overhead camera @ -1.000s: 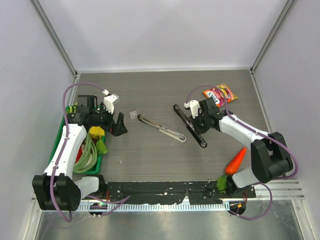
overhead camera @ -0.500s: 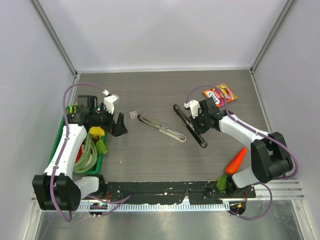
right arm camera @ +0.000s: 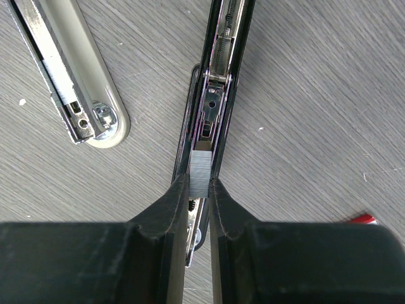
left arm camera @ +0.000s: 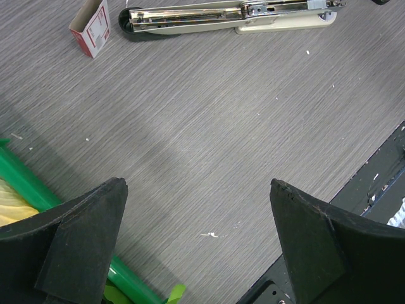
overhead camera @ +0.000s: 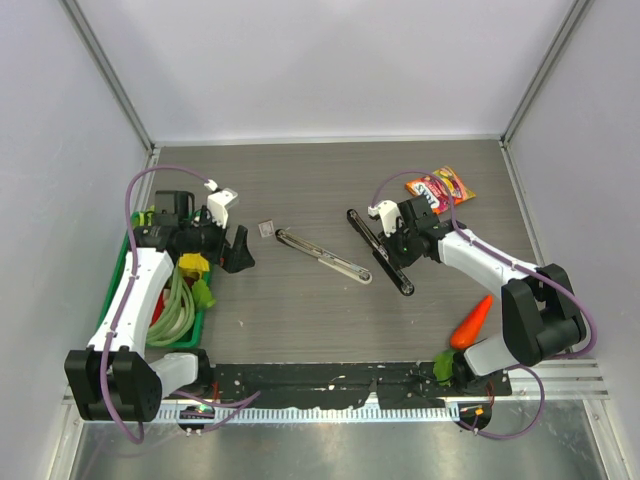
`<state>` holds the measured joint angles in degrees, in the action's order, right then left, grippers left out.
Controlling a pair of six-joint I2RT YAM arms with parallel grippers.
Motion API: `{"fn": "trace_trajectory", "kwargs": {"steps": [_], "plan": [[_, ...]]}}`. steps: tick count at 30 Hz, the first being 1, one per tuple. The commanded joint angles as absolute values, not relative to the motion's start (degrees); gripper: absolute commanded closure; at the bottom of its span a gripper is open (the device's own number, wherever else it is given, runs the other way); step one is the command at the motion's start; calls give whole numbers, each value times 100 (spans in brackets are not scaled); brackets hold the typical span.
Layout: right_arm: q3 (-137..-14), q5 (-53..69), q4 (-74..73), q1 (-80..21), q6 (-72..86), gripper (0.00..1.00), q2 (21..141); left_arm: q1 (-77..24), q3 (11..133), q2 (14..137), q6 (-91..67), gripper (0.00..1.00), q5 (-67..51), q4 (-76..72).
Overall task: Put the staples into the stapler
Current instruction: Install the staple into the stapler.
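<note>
Right gripper (right arm camera: 200,187) pinches a staple strip (right arm camera: 201,164) over the open channel of the black stapler (right arm camera: 218,101), running toward 12 o'clock; align strip with rails, lower flat; left gripper (left arm camera: 196,183) gapes, box (left arm camera: 90,26) at its 11 o'clock.

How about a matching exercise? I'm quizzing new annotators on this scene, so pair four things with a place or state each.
Things:
1. staples box
2. black stapler
3. left gripper
4. right gripper

Places or states:
a. wide open, nothing between the fingers
b. on the table by one end of the pale stapler
c. shut on a staple strip
d. magazine channel exposed, directly below the right gripper

Pairs: 1-b, 2-d, 3-a, 4-c.
</note>
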<state>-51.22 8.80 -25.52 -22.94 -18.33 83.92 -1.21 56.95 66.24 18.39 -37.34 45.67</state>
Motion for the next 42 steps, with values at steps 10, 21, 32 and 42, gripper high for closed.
{"fn": "trace_trajectory", "kwargs": {"steps": [10, 21, 32, 42], "plan": [[-5220, 781, -2495, -2347, -1881, 99, 8156, -79, 5713, 6486, 1837, 0, -3876, 4412], [-5291, 2154, -2795, -2347, -2021, 99, 7954, -70, 5713, 6478, 1819, 0, -3885, 4412], [-5291, 1108, -2654, -2347, -1890, 99, 8165, -53, 5713, 6486, 1819, 0, -3902, 4403], [-5282, 932, -2663, -2338, -1881, 99, 8262, -44, 5704, 6495, 1811, 0, -3920, 4412]]}}
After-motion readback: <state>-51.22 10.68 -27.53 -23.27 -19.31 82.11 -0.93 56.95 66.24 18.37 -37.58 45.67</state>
